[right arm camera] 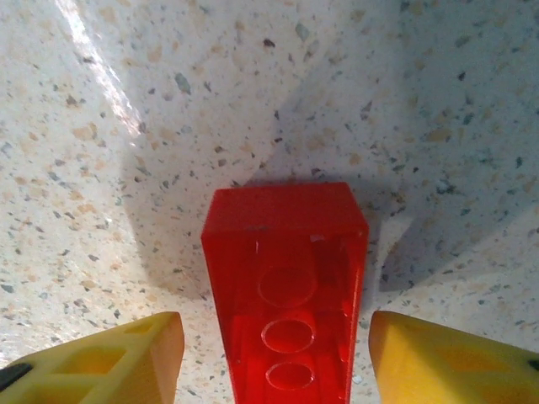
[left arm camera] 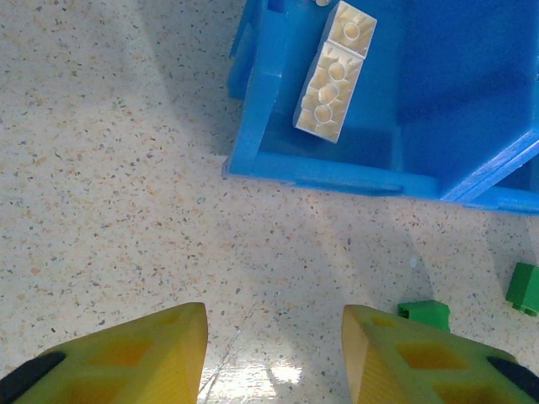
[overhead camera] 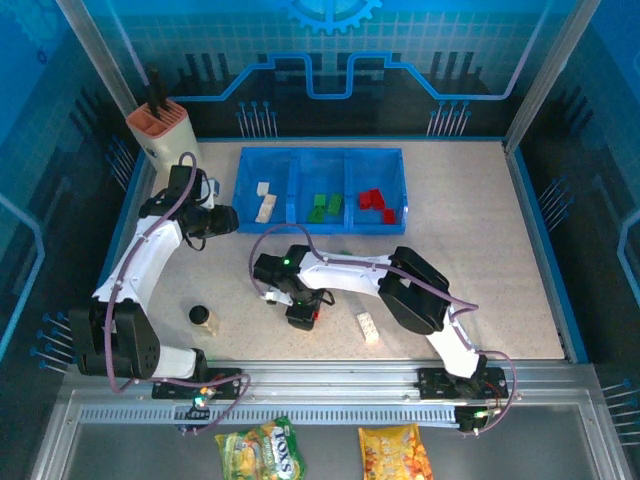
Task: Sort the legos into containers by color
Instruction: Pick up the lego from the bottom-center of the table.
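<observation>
Gripper of the right arm [right arm camera: 276, 328] points down at the counter [right arm camera: 126, 126], its jaws spread either side of a red brick [right arm camera: 286, 269] that lies flat there, with a sliver of gap on one side. In the top view a cream brick [overhead camera: 368, 326] lies at its 3 o'clock and the blue tray [overhead camera: 320, 152] at its 12 o'clock. The tray holds cream bricks [overhead camera: 265, 205] in the left compartment, green bricks [overhead camera: 325, 207] in the middle and red bricks [overhead camera: 377, 203] in the right. The left gripper [left arm camera: 274, 332] hovers spread and empty near the tray's 8 o'clock corner, with a green brick [left arm camera: 425, 313] on the counter well off to its right.
</observation>
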You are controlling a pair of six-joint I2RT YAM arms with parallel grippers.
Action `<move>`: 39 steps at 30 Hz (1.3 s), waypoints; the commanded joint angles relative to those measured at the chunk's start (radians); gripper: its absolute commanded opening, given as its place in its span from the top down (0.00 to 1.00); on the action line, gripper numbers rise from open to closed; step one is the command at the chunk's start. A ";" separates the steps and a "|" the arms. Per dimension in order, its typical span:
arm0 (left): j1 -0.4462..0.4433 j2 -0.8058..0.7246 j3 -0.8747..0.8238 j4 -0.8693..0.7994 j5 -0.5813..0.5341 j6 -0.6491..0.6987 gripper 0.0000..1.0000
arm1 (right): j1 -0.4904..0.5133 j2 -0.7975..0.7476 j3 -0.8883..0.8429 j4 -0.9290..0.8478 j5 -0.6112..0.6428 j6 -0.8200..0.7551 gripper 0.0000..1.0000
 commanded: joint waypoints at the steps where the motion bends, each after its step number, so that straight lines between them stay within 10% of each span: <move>1: 0.014 0.012 -0.004 -0.010 -0.011 0.015 0.53 | 0.011 0.011 0.030 -0.033 0.023 -0.012 0.41; 23: 0.017 0.017 -0.002 -0.013 -0.016 0.015 0.53 | 0.011 0.025 0.045 -0.054 0.014 -0.011 0.71; 39: 0.018 0.016 -0.001 -0.014 -0.015 0.015 0.53 | -0.045 -0.085 0.003 -0.057 -0.020 0.105 0.67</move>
